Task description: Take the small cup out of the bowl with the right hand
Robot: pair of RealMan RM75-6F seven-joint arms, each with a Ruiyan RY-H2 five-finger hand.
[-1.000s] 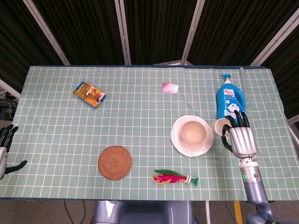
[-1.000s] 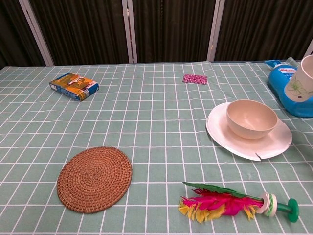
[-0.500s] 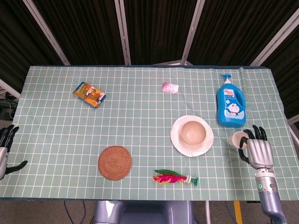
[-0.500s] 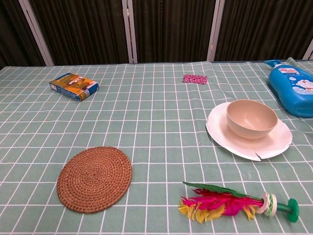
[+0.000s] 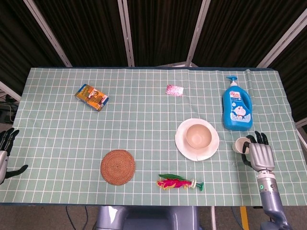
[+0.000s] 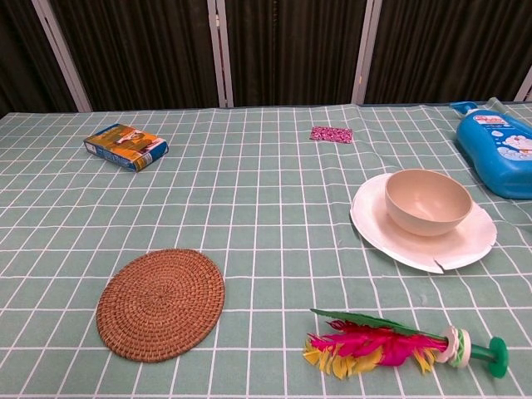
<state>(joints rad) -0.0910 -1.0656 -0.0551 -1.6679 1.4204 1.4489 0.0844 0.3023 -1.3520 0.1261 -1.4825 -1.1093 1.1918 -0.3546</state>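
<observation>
The small white cup [image 5: 240,144] is to the right of the plate, near the table's right front. My right hand [image 5: 258,154] wraps around it from the right and holds it. The cream bowl [image 5: 198,135] sits on a white plate [image 5: 184,145] and has nothing in it; the chest view shows the same bowl [image 6: 427,202] on its plate [image 6: 378,226]. Neither the cup nor the right hand shows in the chest view. My left hand [image 5: 5,148] hangs off the table's left edge, fingers spread, holding nothing.
A blue soap bottle [image 5: 236,107] lies behind the cup. A round woven coaster [image 5: 117,166] and a feathered toy [image 5: 178,183] lie near the front edge. A small box [image 5: 91,97] and a pink packet [image 5: 174,90] sit further back.
My right hand has carried the cup from beside the bottle, right and toward the front edge, then slightly left in the last half second. The cup has left the chest view.
</observation>
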